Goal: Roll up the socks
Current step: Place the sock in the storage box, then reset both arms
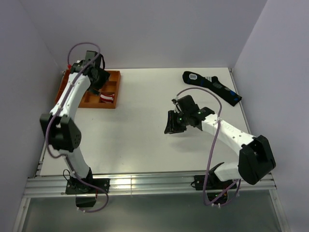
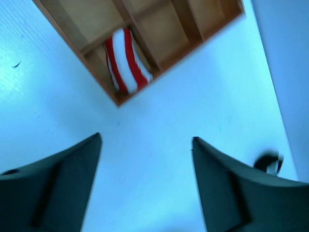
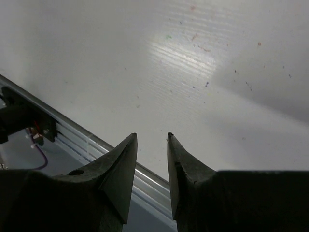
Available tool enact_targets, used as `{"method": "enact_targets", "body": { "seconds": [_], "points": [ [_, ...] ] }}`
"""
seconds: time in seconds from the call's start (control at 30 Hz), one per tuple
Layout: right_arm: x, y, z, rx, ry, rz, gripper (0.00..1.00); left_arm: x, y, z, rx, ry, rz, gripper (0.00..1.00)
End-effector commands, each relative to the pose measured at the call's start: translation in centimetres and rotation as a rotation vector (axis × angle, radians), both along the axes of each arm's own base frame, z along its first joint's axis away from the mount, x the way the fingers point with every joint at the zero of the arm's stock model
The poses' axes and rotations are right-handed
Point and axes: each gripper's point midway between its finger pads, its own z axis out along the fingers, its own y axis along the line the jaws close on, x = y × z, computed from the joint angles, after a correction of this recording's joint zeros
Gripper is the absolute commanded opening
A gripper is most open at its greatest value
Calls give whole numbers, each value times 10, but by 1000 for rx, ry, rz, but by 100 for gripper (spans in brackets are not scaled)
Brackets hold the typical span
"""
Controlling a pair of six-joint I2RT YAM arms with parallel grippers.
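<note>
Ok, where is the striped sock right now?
In the top view the striped sock lies in the near-right corner compartment of the wooden tray, at the far left of the table, close to the open left gripper.

socks [image 2: 126, 60] blurred, tray [image 2: 91, 19] cut off by left wrist view's top edge

Ahead of your left fingers [image 2: 53, 188], the socks [image 2: 126, 60] lie in the nearest corner compartment of the tray [image 2: 96, 14]; past your right fingers [image 3: 116, 169] lies bare table top.
</note>
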Motion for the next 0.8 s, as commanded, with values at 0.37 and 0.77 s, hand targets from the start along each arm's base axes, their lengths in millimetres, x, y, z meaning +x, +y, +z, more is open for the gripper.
{"method": "enact_targets", "body": {
  "seconds": [0.37,0.77],
  "points": [
    [19,-39,154,159,-496,-249,98,-180,-63,141,60,-705,-861,99],
    [10,-62,165,151,-590,-316,100,-196,-75,146,49,-755,-945,100]
  ]
}}
